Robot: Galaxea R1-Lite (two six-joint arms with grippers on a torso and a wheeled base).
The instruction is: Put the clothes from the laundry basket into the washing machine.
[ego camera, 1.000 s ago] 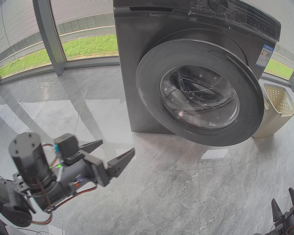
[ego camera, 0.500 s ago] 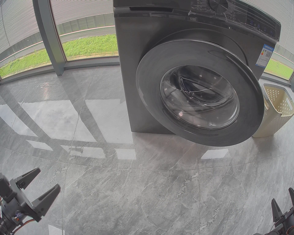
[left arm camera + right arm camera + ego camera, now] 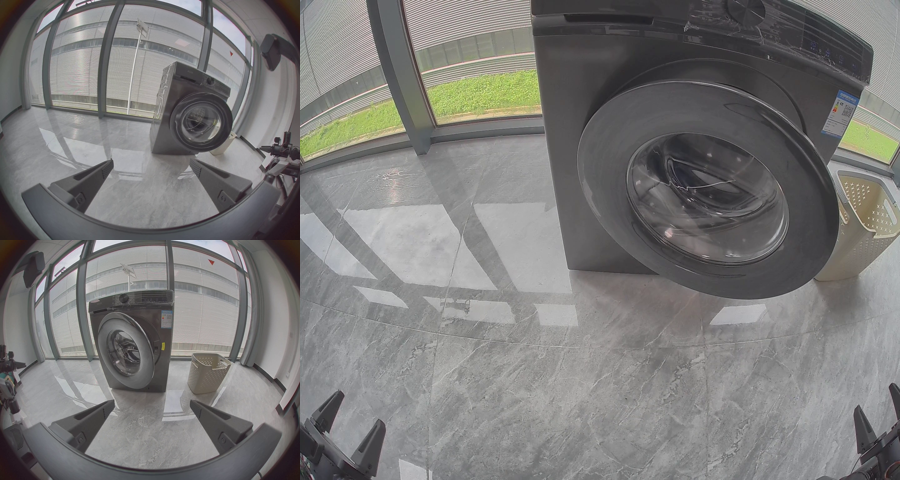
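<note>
Both pairs of jaws are spread wide and hold nothing. The left gripper and right gripper are held well above the floor, glossy grey stone-look tile. A wide stretch of it lies between them and the washing machine, a dark grey metal box. Its round, glass-centred door is swung partly open toward the robot. Just beside the machine, on the robot's right, stands the laundry basket. It is cream perforated plastic, upright, mouth upward. Whether clothes lie inside cannot be told. Tall windows run behind.
</note>
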